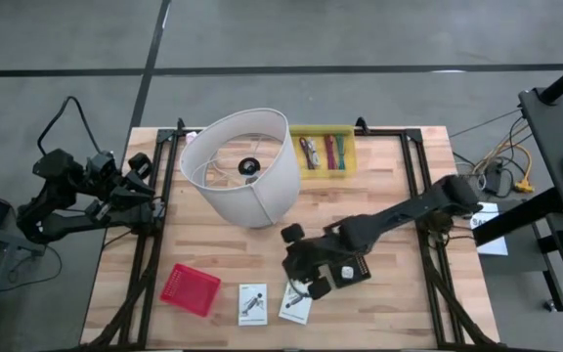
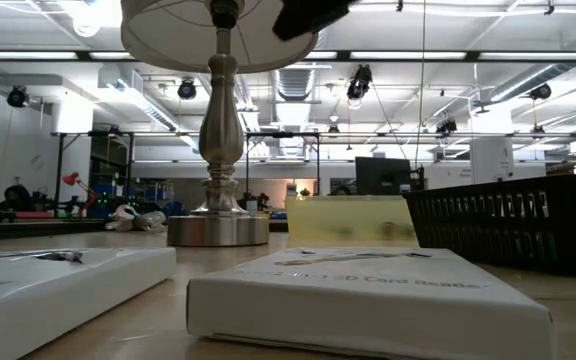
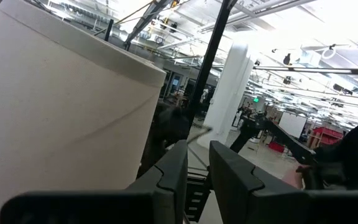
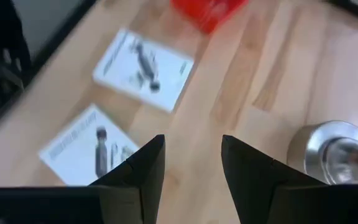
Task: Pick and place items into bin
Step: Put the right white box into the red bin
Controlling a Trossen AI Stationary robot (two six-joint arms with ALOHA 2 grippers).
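Note:
Two white printed cards (image 1: 252,304) (image 1: 297,304) lie flat near the table's near edge; the right wrist view shows them as well (image 4: 145,62) (image 4: 89,146). Thin pen-like tools (image 1: 324,154) lie in the yellow bin (image 1: 350,156) at the far edge. No tiny cubes show. My right gripper (image 1: 311,286) hovers part open well above the cards, touching nothing. My left gripper (image 1: 150,191) waits at the table's left edge beside the lampshade, its fingers slightly apart (image 3: 199,174).
A lamp with a large white shade (image 1: 247,166) stands in the middle of the table, its metal base (image 4: 334,152) close to my right gripper. A red mesh basket (image 1: 190,289) sits left of the cards. A black basket sits right of the cards, a little further back.

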